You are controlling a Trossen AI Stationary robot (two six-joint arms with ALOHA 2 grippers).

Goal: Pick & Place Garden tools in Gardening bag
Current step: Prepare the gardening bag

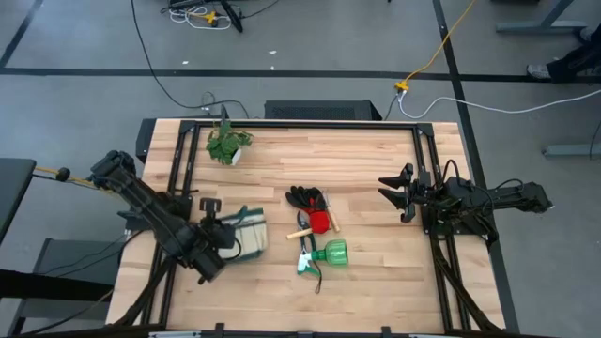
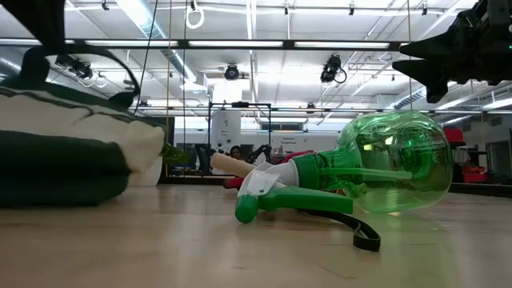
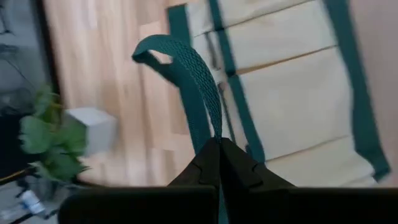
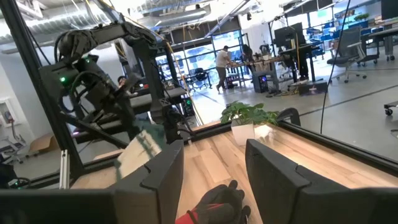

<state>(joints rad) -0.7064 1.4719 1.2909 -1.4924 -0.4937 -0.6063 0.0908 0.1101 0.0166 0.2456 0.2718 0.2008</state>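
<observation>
Your left gripper (image 3: 219, 149) is pinched on the bag's (image 1: 246, 232) handle (image 3: 186, 68); your right gripper (image 1: 394, 192), fingers spread and empty, stays still while the left one moves.

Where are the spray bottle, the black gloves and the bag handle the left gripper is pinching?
spray bottle (image 1: 331, 253): high view, on its green body.
black gloves (image 1: 308, 198): high view, on the dark fingers.
bag handle (image 3: 198, 78): left wrist view, on the green strap loop.

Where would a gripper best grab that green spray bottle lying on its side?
Probably the narrow neck behind the white trigger of the spray bottle, coming straight down. It lies flat; its round belly looks too wide and slippery, while the neck is slim.
</observation>
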